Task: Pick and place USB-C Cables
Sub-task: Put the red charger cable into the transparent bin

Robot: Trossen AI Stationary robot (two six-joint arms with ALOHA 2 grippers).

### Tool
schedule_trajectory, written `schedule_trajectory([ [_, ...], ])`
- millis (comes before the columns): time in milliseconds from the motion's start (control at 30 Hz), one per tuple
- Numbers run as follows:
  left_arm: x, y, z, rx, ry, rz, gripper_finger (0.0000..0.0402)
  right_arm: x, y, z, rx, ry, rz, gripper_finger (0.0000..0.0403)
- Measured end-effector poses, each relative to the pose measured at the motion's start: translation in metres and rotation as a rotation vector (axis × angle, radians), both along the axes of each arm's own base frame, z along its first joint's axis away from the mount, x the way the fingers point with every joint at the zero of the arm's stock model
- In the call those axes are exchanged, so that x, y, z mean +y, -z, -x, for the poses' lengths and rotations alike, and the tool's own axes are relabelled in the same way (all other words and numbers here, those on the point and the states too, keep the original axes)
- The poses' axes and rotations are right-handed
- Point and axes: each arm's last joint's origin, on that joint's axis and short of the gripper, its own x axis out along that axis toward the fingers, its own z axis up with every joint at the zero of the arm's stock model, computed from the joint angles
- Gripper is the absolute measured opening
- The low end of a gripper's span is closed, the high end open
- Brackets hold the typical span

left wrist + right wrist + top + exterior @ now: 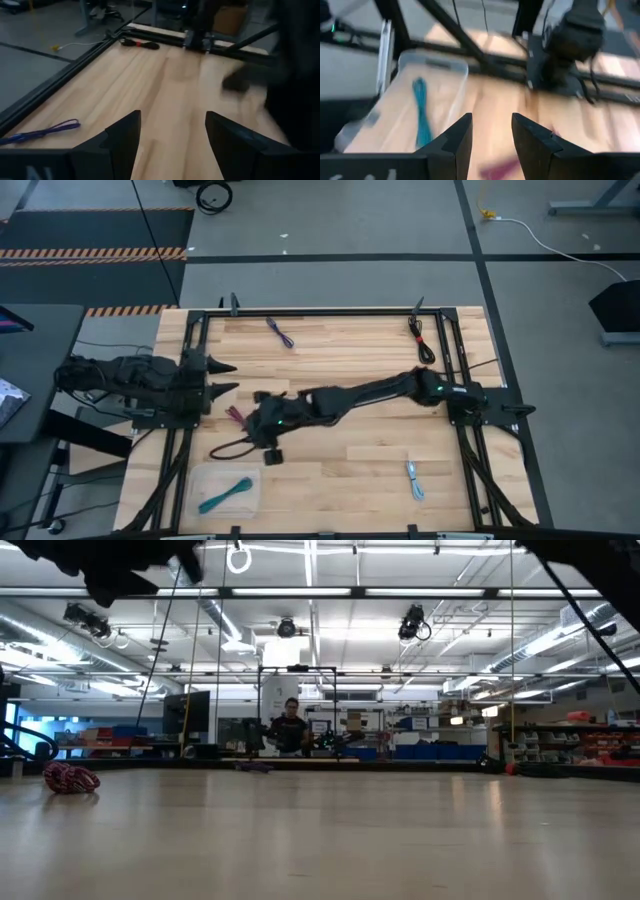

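Observation:
Several cables lie on the wooden table. The maroon-red cable (237,416) (70,778) rests bundled just left of my right gripper (252,418) (492,135), which hangs above it, open with nothing between its fingers. The teal cable (228,493) (421,112) lies inside a clear container (200,477). The purple cable (280,332) (45,132) and the black-and-red cable (420,338) (140,44) lie near the far edge. The light blue cable (415,480) lies near the front right. My left gripper (222,377) (172,132) stands open at the table's left edge.
A black frame (320,312) runs around the table's edges. My right arm (370,392) stretches across the table's middle from the right. A loop of black arm wiring (228,448) hangs near the container. Bare wood lies between the cables at the far and near sides.

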Motion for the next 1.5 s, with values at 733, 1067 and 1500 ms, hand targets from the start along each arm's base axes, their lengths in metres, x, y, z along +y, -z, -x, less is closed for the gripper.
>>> schedule_trajectory([
  [733, -0.018, 0.057, -0.069, 0.519, 0.082, 0.086, 0.0231, 0.038, -0.088, 0.186, 0.646, 0.285, 0.237, 0.0143],
  [1067, -0.032, 0.108, -0.063, 1.189, 0.262, 0.507, 0.0231, 0.043, -0.095, 0.197, 0.648, 0.314, 0.190, 0.0143],
  [1500, -0.033, 0.067, -0.092, 1.073, 0.353, 0.177, 0.0176, 0.061, -0.095, 0.205, 0.644, 0.304, 0.172, 0.0143],
])
